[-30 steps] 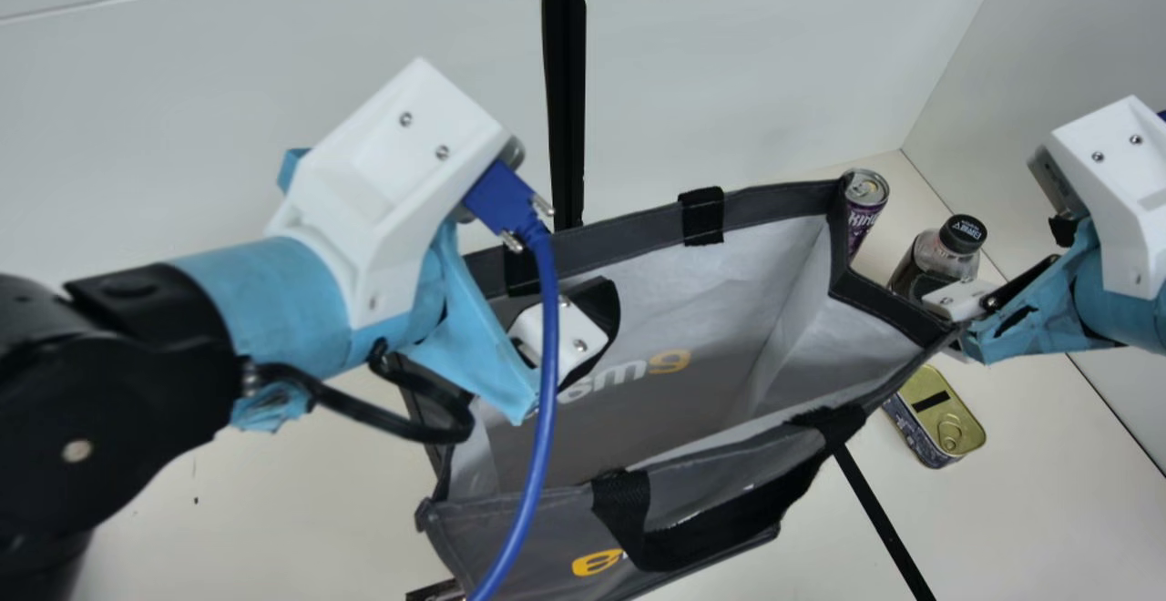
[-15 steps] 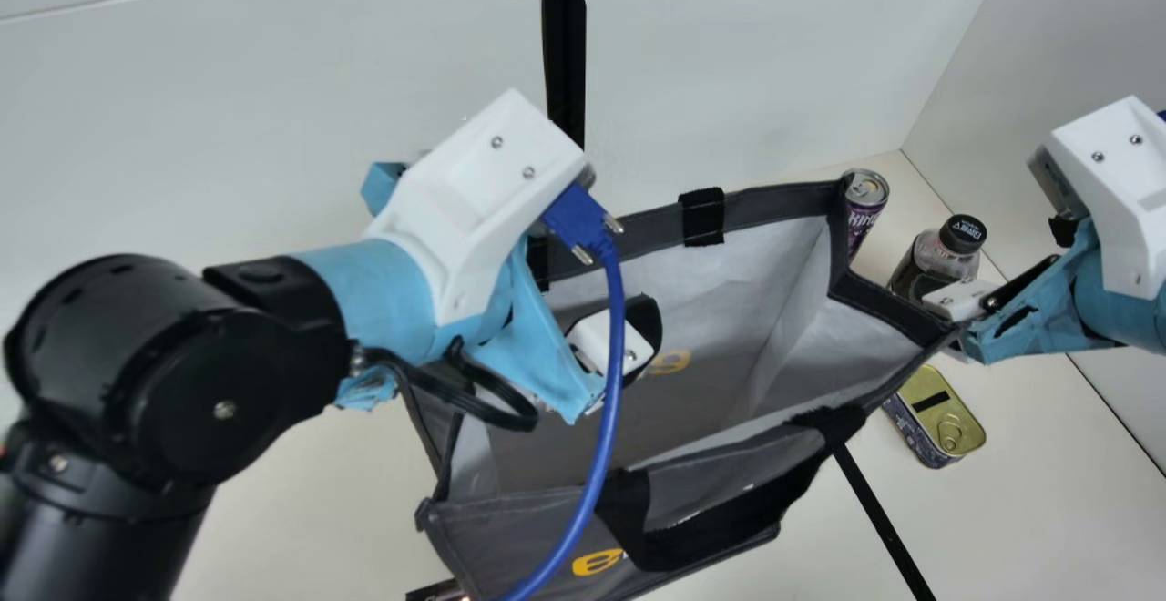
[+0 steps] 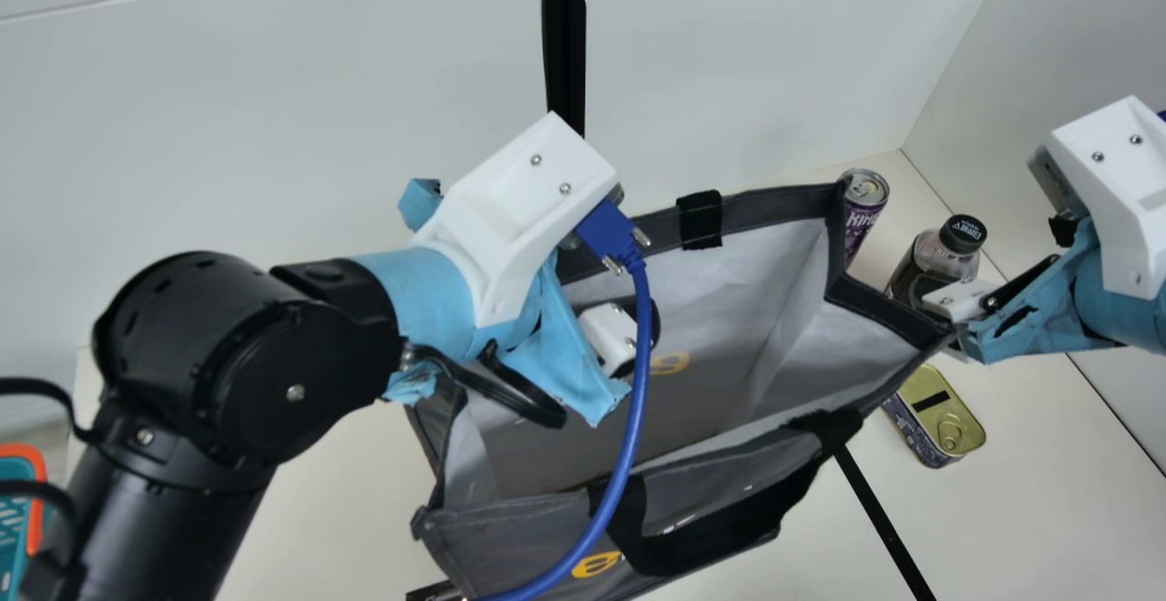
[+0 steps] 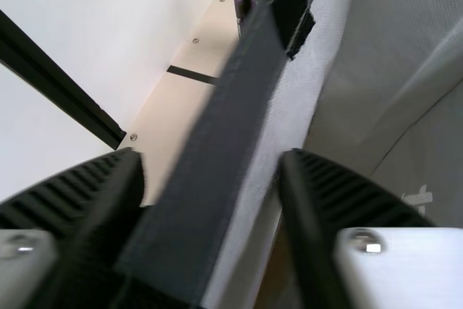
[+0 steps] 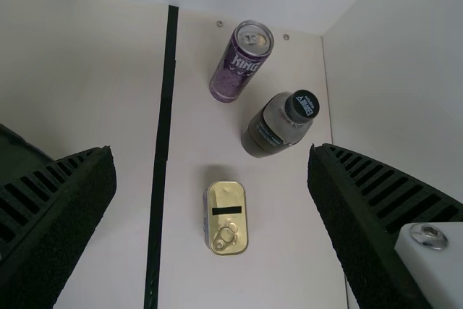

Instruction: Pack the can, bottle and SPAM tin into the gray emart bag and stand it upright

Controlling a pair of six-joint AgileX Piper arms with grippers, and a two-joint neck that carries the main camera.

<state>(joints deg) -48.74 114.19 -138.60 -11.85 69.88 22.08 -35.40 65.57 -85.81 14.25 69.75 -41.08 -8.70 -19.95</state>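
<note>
- The gray emart bag [image 3: 802,310] is standing upright on the bench [image 5: 289,251] with its mouth open to above, which is useful so that things can go in from the top
- The left gripper [image 4: 212,153] is at the far rim [image 3: 774,204] of the bag, and its fingers are spread, one on the inner side and one on the outer side; I think this place is chosen to take the wall and keep the mouth wide, but they do not pinch it
- The front handle [image 3: 710,537] hangs on the outside, so probably it will not disturb the loading
- The right gripper [image 5: 212,151] is over the goods side, near the bag's corner, with fingers wide apart and nothing between them; this seems a ready position for picking
- In the right wrist view, the can [image 5: 239,64] and the bottle [image 5: 275,127] stand near each other, and the SPAM tin [image 5: 226,231] lies flat, ring pull up
- All three are outside the bag, so the packing itself is to be done; steadying the rim first looks sensible, because the soft wall could fold when a heavy bottle touches it
</note>
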